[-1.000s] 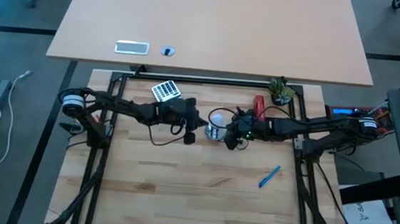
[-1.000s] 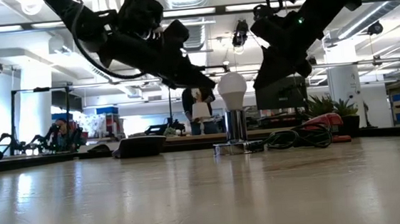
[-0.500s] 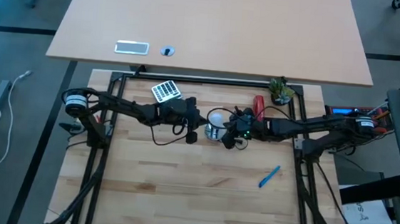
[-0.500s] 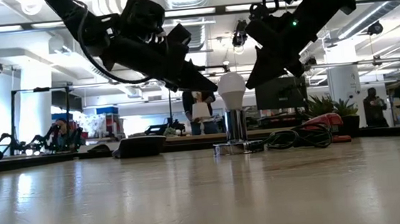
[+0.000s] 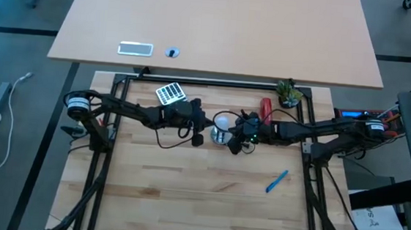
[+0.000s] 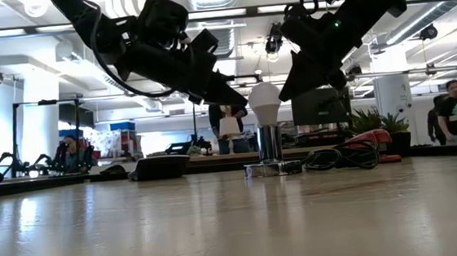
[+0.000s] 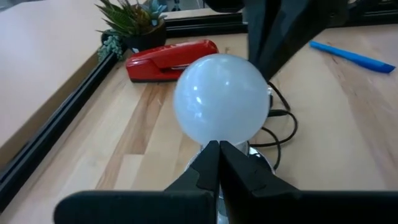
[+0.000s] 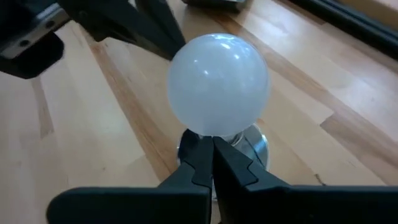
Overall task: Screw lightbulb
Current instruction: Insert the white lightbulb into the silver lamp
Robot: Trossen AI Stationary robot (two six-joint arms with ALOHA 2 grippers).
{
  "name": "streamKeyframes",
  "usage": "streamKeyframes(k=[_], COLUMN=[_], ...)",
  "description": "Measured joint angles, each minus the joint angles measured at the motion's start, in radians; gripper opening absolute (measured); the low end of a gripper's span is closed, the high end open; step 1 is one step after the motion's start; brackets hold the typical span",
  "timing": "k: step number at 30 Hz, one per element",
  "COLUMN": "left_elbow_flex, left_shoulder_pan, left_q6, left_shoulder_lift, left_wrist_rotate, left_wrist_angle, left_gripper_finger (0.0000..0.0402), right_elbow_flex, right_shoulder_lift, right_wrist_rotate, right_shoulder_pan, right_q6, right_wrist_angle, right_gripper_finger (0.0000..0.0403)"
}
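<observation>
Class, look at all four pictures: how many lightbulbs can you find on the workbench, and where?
1. The lightbulb stands upright in the silver socket near the middle back of the table, between the shut left gripper and shut right gripper. No other shows.

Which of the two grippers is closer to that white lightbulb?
Too close to call. The shut left gripper and the shut right gripper flank the lightbulb, each beside its globe.

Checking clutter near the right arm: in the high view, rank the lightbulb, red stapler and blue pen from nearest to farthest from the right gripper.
From the right gripper:
1. lightbulb, right beside it, toward the left arm.
2. red stapler, behind, toward the table's back edge.
3. blue pen, out front.
</observation>
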Motion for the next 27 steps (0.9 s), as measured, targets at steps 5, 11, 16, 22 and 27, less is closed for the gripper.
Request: streamKeyframes(k=[5,11,16,22,27], left_elbow_flex=[0.0,-0.001,-0.001,0.0,0.0], left_shoulder_pan=[0.002,0.002,0.002,0.002,0.004], left_q6=[-0.005,-0.025,-0.042,-0.06,-0.055], left_shoulder_lift=[0.0,-0.008,-0.023,-0.031,-0.016], left_wrist_rotate=[-0.049,-0.103,-0.036,0.157,0.176], left_wrist_angle=[-0.003,-0.058,-0.061,-0.06,-0.048], left_gripper_finger=[0.0,0.0,0.0,0.0,0.0], right_elbow_flex=[0.0,0.0,0.0,0.0,0.0], right_shoulder_lift=[0.0,-0.009,-0.019,-0.021,-0.021], right_wrist_rotate=[0.0,0.012,0.092,0.114,0.112], right_shoulder_pan=[0.006,0.011,0.011,0.002,-0.015], right_q6=[0.008,0.044,0.076,0.052,0.01], right_wrist_angle=[0.0,-0.031,-0.098,-0.088,-0.049], right_gripper_finger=[0.0,0.0,0.0,0.0,0.0])
